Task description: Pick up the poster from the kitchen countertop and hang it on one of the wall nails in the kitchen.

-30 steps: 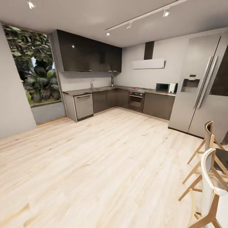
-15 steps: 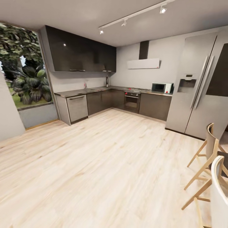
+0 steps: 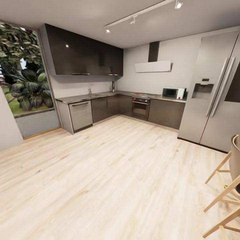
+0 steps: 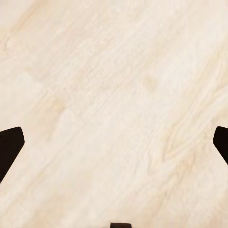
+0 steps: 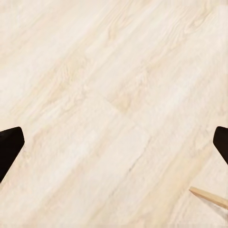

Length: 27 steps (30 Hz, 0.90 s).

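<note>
Kitchen, seen from across the room in the head view. The kitchen countertop (image 3: 100, 95): an L-shaped surface running along two walls and meeting at the far corner, over dark base cabinets (image 3: 106, 106). On the surface: a tall slim item (image 3: 113, 85) near the corner (too small to identify), a hob (image 3: 146, 94) over a built-in oven (image 3: 141, 107), and a microwave (image 3: 173, 93) at the end nearest the fridge. A tap (image 3: 89, 90) stands on the window-side run. The poster cannot be made out on the surface at this range.

Above the surface: glossy dark wall cabinets (image 3: 83, 56) and a pale extractor hood (image 3: 153, 66) with a dark chimney. A steel dishwasher front (image 3: 80, 115) sits at the window end of the base cabinets.

Large silver double-door fridge (image 3: 213, 96), standing just beside the microwave end of the surface. Tall window (image 3: 23, 73) with green foliage outside, beyond the other end. Ceiling track light (image 3: 140, 13) with spot lamps.

Pale wood plank floor (image 3: 110, 173), wide and open between the camera and the cabinets. Wooden chair (image 3: 226, 190), partly cut off at the frame edge.

Left hand (image 4: 114, 142): two dark fingertips (image 4: 9, 147) far apart, spread wide, holding nothing, the floor beneath. Right hand (image 5: 114, 142): fingertips (image 5: 9, 147) likewise spread wide and empty, over the floor, with a light wooden chair leg (image 5: 209, 197) nearby.
</note>
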### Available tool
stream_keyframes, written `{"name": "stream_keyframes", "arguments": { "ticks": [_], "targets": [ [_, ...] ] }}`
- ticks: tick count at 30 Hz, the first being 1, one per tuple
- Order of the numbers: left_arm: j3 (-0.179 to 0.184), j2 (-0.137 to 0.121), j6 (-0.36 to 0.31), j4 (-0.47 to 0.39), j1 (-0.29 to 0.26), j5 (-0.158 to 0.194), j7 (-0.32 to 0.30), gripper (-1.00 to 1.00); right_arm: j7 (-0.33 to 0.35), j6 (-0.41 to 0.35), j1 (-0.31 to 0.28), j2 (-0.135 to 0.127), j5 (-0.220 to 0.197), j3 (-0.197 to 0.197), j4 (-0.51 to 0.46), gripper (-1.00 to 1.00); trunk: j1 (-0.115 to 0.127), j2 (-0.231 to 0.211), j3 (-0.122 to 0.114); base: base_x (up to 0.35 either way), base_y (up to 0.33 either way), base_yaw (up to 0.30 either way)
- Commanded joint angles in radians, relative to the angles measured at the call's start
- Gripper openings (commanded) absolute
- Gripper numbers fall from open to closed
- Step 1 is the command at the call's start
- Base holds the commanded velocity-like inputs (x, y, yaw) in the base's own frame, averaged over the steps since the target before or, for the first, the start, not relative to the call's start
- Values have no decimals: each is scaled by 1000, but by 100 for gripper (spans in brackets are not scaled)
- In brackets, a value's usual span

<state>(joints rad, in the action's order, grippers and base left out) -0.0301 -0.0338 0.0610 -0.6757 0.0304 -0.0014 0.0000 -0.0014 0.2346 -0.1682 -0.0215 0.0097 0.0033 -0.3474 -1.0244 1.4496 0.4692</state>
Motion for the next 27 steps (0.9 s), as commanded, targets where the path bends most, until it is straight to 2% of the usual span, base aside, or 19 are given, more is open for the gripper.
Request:
{"name": "stream_keyframes", "arguments": {
  "ticks": [1, 13, 27],
  "targets": [
    [-1, 0, 2, -1, 0, 0, 0, 100, 0, 3, -1, 0, 1, 0, 1, 100, -1, 0, 1, 337, 90, 0],
    [-1, 0, 2, -1, 0, 0, 0, 100, 0, 3, -1, 0, 1, 0, 1, 100, -1, 0, 1, 337, 85, 0],
    [-1, 0, 2, -1, 0, 0, 0, 100, 0, 3, -1, 0, 1, 0, 1, 100, -1, 0, 1, 337, 13, 0]
  ]
}}
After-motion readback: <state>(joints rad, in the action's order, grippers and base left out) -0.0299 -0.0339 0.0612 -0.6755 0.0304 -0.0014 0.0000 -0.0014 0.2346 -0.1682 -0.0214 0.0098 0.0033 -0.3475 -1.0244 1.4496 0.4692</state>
